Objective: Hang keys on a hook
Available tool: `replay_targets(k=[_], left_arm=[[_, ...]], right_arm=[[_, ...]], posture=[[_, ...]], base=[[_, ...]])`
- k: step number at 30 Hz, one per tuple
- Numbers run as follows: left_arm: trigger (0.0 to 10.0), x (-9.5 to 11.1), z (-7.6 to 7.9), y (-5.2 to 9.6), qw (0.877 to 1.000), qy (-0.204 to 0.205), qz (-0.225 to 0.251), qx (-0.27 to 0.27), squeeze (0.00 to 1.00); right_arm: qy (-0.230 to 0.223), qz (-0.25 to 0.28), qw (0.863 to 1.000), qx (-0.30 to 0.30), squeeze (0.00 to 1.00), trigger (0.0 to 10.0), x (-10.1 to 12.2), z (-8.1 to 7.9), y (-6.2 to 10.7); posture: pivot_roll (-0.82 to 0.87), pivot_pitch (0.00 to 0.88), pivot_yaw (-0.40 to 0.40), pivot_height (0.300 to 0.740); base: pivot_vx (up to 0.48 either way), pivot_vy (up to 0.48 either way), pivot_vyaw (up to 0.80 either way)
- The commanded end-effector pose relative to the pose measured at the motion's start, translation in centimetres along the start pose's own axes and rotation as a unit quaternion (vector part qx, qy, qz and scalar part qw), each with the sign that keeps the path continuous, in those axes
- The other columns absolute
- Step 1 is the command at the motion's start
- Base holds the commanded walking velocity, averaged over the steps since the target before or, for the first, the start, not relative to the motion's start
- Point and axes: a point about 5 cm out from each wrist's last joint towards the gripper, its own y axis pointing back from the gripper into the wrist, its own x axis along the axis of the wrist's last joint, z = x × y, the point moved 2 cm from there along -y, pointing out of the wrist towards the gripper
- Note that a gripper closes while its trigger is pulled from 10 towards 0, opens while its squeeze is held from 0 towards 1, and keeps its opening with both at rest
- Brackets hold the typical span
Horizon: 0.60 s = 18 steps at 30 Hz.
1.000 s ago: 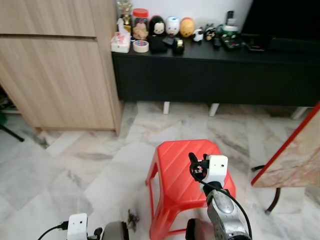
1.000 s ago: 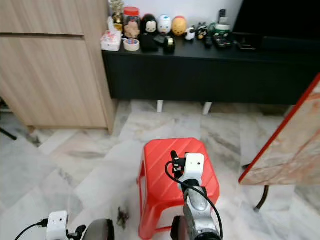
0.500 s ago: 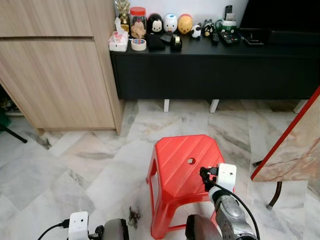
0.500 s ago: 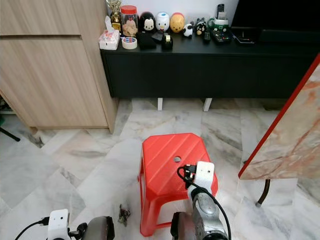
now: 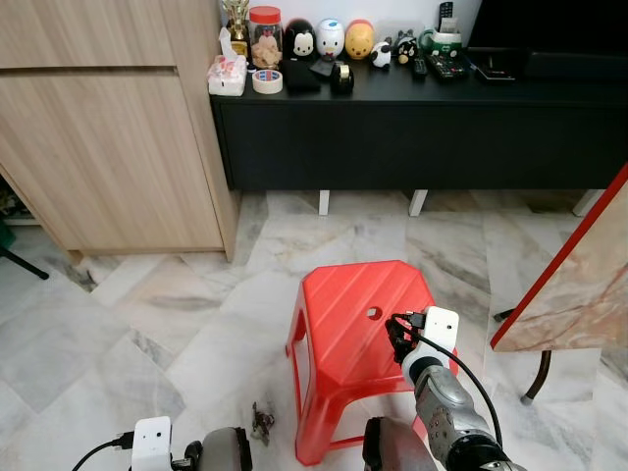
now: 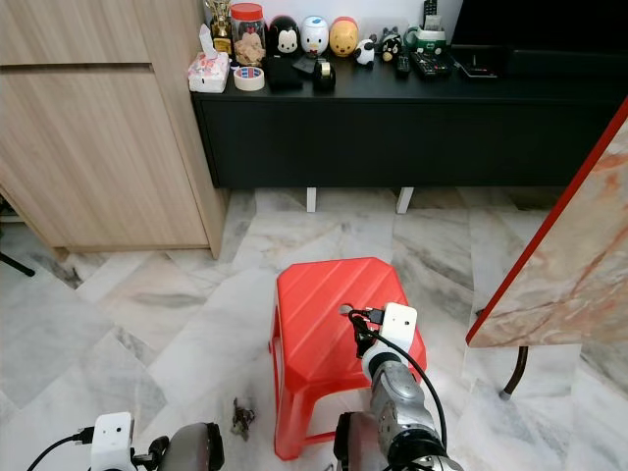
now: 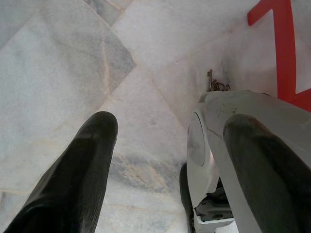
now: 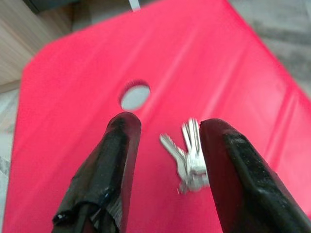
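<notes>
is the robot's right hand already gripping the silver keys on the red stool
No, the silver keys lie loose on the red plastic stool between the open black fingers of the right hand.

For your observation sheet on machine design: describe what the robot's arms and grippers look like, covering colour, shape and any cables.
The right arm is a rounded silver tube with a white boxy camera block at the wrist and a thin black cable looping along it. Its right gripper has two long, rounded black fingers. The left gripper has the same thick black fingers, with a white block and black cable.

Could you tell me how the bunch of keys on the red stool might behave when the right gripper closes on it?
The keys look thin, flat and splayed, so they may pivot and dangle. On the smooth stool they could skid sideways. The open right gripper straddles them.
</notes>
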Motion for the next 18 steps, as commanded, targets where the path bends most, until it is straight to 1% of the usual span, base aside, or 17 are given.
replay_targets(k=[1, 6, 12, 14, 16, 18], left_arm=[[10.0, -2.6, 0.4, 0.8, 0.999, -0.004, -0.046, -0.011, 0.00], [10.0, -3.1, 0.3, 1.0, 0.998, -0.018, -0.053, -0.016, 0.00], [10.0, -3.3, 0.5, 1.1, 0.998, -0.020, -0.054, -0.019, 0.00], [10.0, -3.3, 0.6, 1.1, 0.998, -0.020, -0.053, -0.020, 0.00], [10.0, -3.3, 0.8, 1.1, 0.998, -0.021, -0.053, -0.022, 0.00], [10.0, -3.3, 0.8, 1.1, 0.998, -0.021, -0.053, -0.023, 0.00]], right_arm=[[-0.009, -0.008, 1.000, -0.002, 0.00, 10.0, -0.3, 0.2, 0.0], [-0.007, -0.017, 1.000, -0.007, 0.00, 10.0, -1.1, 0.7, 0.3], [-0.003, -0.027, 1.000, -0.003, 0.00, 10.0, -1.6, 0.9, 0.5], [0.002, -0.036, 0.999, 0.000, 0.00, 10.0, -1.9, 0.9, 0.5], [0.016, -0.044, 0.999, 0.012, 0.00, 10.0, -2.2, 0.7, 0.6], [0.017, -0.045, 0.999, 0.015, 0.00, 10.0, -2.2, 0.6, 0.6]], posture=[[0.04, 0.134, -0.081, 0.586], [0.03, 0.146, -0.083, 0.586], [0.02, 0.151, -0.086, 0.586], [0.02, 0.153, -0.086, 0.586], [0.02, 0.155, -0.088, 0.586], [0.02, 0.156, -0.088, 0.586]], base=[[0.000, 0.000, 0.00], [0.000, 0.000, 0.00], [0.000, 0.000, 0.00], [0.000, 0.000, 0.00], [0.000, 0.000, 0.00], [0.000, 0.000, 0.00]])
